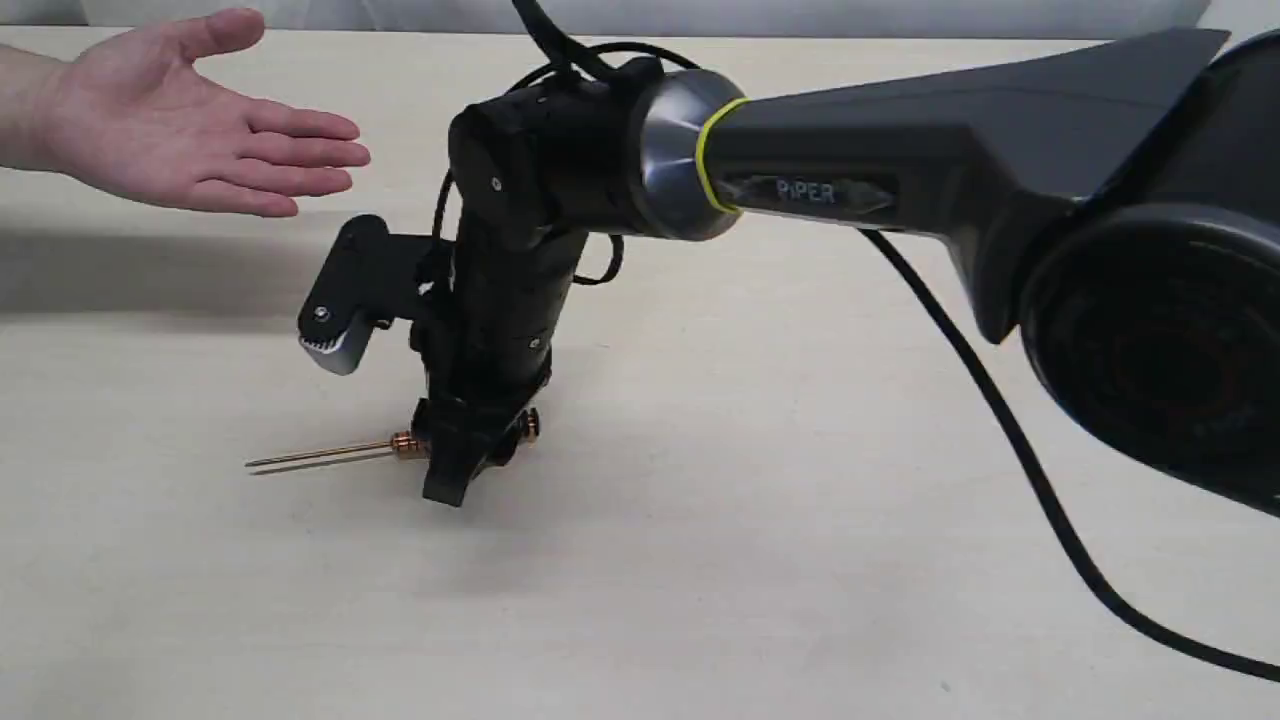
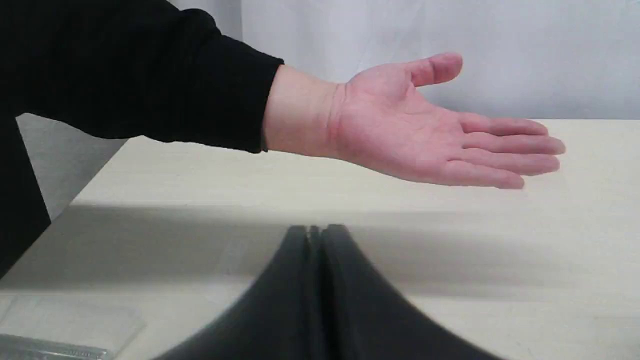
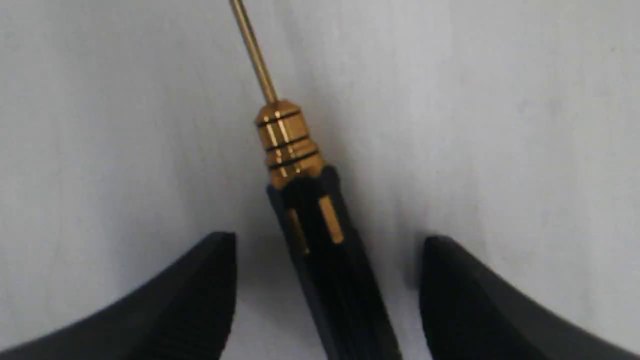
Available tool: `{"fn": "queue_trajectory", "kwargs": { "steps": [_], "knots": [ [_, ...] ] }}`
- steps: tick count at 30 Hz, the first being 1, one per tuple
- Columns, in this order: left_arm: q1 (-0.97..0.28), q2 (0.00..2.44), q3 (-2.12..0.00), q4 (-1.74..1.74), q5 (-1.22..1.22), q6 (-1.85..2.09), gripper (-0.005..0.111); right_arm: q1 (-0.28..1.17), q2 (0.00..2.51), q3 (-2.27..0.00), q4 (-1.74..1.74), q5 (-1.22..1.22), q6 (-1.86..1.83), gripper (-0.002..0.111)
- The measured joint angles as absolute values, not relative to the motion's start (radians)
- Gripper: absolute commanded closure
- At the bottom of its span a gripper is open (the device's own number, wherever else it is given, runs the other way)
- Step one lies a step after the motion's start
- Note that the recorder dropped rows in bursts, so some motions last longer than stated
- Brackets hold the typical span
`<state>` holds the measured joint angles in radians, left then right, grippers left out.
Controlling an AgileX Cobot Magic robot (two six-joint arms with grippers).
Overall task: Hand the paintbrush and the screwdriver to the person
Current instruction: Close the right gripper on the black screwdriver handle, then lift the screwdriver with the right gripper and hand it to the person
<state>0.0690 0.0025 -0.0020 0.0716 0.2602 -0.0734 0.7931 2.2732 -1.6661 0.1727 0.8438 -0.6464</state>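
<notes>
Right tool [image 3: 327, 240] astride screwdriver [image 3: 320, 240], person [image 1: 180, 140] beyond

The screwdriver [image 1: 395, 447] lies flat on the desk [image 1: 750, 560] — black handle, gold-coloured bands at both ends, thin brass-coloured shaft pointing toward 9 o'clock in the exterior view. Its handle is largely hidden there; in the right wrist view it lies between two dark fingers, touching neither. The person's hand [image 1: 190, 130] hovers palm up, fingers outstretched, off at 10 o'clock from the screwdriver — well apart.
</notes>
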Motion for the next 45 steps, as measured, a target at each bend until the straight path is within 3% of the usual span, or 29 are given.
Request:
{"fn": "queue_trajectory", "kwargs": {
  "steps": [5, 8, 16, 30, 36, 45],
  "knots": [
    [0.069, 0.002, -0.002, 0.072, 0.26, -0.073, 0.107, 0.793, 2.286, -1.666, 0.173, 0.842, -0.644, 0.056],
    [0.069, 0.002, -0.002, 0.072, 0.26, -0.073, 0.107, 0.793, 2.286, -1.666, 0.175, 0.84, -0.644, 0.074],
    [0.069, 0.002, -0.002, 0.072, 0.26, -0.073, 0.107, 0.793, 2.286, -1.666, 0.181, 0.842, -0.642, 0.104],
    [0.069, 0.002, -0.002, 0.072, 0.26, -0.073, 0.107, 0.793, 2.123, -1.663, 0.463, 0.865, -0.691, 0.104],
    [0.069, 0.002, -0.002, 0.072, 0.26, -0.073, 0.107, 0.793, 1.998, -1.663, 0.605, 0.747, -0.751, 0.104],
    [0.069, 0.002, -0.002, 0.072, 0.26, -0.073, 0.107, 0.793, 2.065, -1.849, 0.638, 0.664, -0.735, 0.104]
  ]
}}
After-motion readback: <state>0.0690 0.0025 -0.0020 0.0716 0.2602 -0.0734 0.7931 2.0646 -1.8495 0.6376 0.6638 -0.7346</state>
